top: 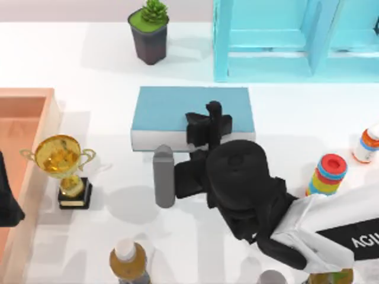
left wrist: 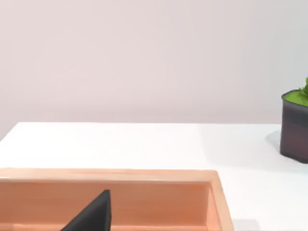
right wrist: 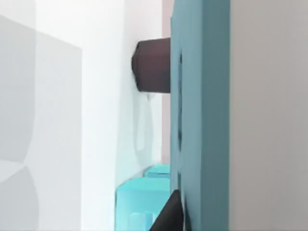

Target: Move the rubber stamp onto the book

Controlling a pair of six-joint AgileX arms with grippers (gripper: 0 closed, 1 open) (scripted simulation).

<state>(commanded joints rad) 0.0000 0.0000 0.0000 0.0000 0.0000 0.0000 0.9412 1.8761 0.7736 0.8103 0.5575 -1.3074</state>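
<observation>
The right hand (top: 208, 127) holds the teal-blue book by its front edge. The left arm sits parked by the wooden tray (top: 23, 118).

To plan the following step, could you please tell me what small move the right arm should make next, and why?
Probably draw the right end effector a little back toward the front, bringing the teal book along: it grips the book by the near edge. The left end effector is parked over the wooden tray.
</observation>
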